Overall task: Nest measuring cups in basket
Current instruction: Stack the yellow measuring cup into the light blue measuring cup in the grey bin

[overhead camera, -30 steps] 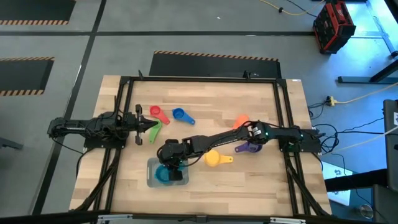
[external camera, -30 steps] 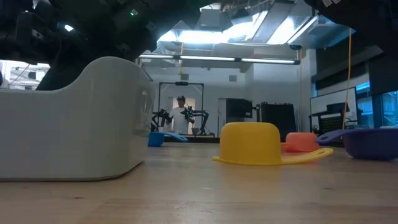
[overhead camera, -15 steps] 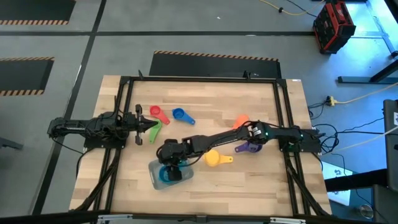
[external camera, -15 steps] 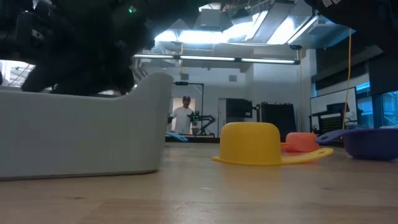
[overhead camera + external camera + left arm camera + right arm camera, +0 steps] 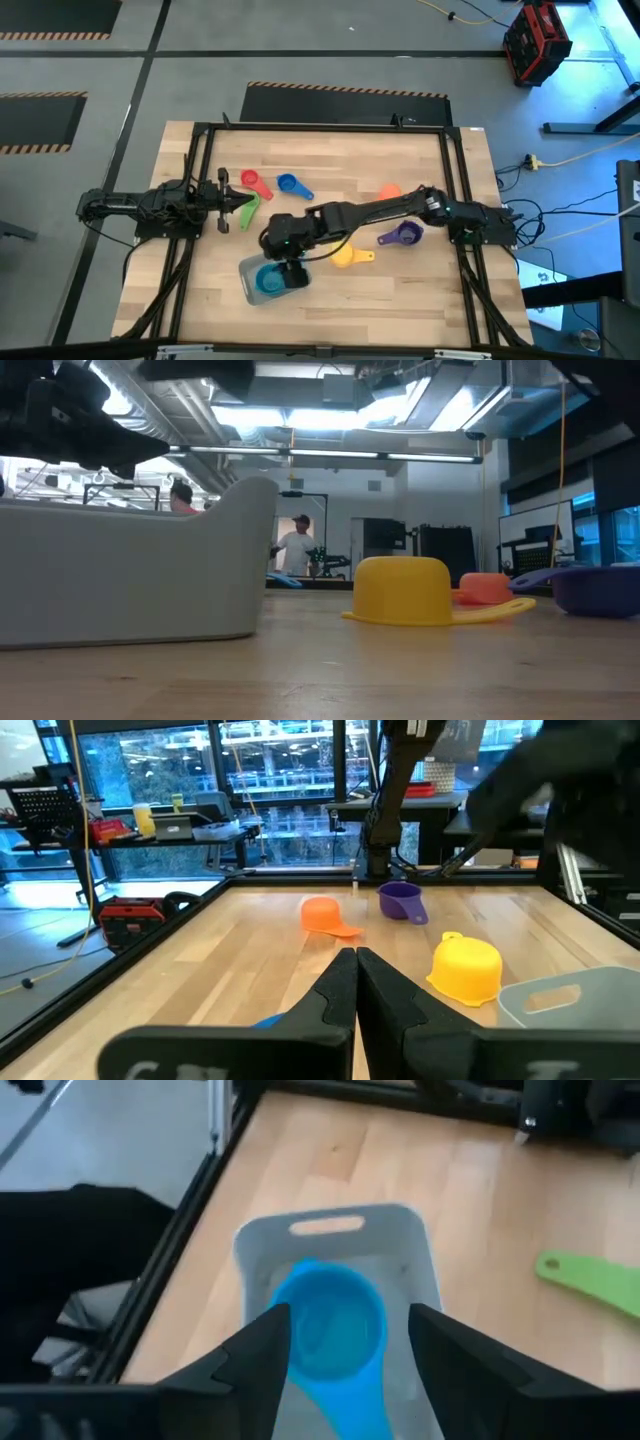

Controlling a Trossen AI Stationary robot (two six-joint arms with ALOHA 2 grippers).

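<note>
No readable text, label, brand, number or sign appeared anywhere in these views, on the tabletop or beyond it.

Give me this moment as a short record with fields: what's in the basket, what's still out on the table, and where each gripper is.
In basket: one teal cup.
Loose on table: yellow cup, purple cup, orange cup, blue cup, red cup, green cup.
Right gripper: above the basket, fingers open, holding nothing.
Left gripper: waiting at the table's left side, fingers shut.
</note>
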